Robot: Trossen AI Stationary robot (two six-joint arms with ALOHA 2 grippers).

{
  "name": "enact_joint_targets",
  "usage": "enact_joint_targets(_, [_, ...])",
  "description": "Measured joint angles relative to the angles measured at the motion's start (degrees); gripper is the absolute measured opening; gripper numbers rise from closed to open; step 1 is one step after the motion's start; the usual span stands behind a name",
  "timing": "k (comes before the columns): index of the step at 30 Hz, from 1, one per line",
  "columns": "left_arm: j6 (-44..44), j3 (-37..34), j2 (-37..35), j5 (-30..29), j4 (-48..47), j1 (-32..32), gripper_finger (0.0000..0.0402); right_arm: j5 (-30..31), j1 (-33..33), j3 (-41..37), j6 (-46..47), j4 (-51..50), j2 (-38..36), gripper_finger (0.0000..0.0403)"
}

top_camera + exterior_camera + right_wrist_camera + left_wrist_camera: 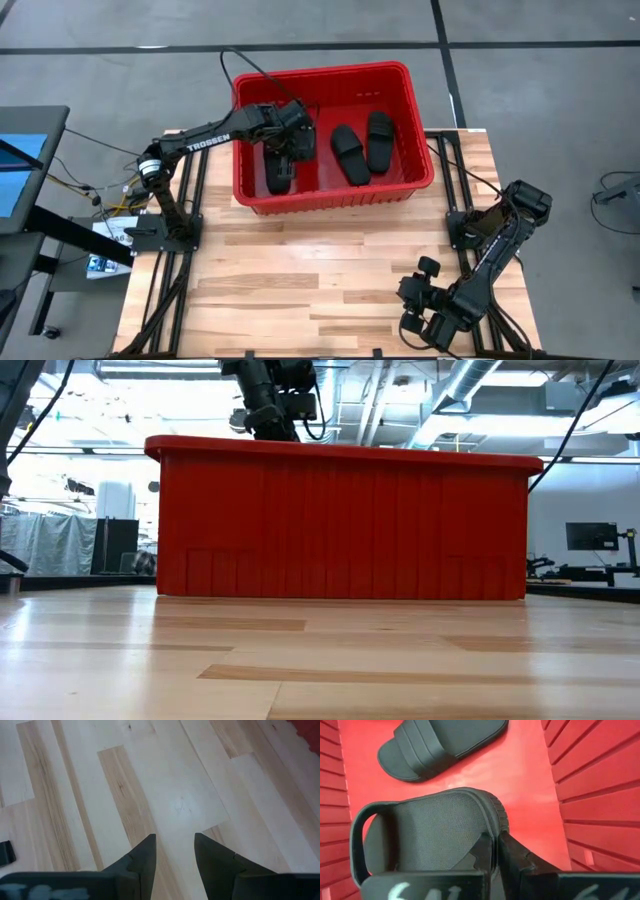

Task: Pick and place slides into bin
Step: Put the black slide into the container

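While pinched lengthwise, left fingers (pixel 495 851) hold slide (pixel 435 832) inside bin (pixel 420 170).

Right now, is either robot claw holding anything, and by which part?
The left gripper pinches a black slip-on sandal by its sole's edge, inside the red plastic crate. The right gripper holds nothing.

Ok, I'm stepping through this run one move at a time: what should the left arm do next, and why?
Probably open the left gripper and let go. Its fingers are shut on the edge of a black slide that already hangs inside the red bin, above the floor where two other slides lie. The right gripper waits open over the bare table.
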Motion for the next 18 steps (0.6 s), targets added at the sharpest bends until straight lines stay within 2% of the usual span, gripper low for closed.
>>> enact_joint_targets(18, [1.17, 0.02, 0.0, 0.56, 1.13, -0.19, 0.0, 0.0, 0.0, 0.0, 0.0, 0.0, 0.0, 0.0124])
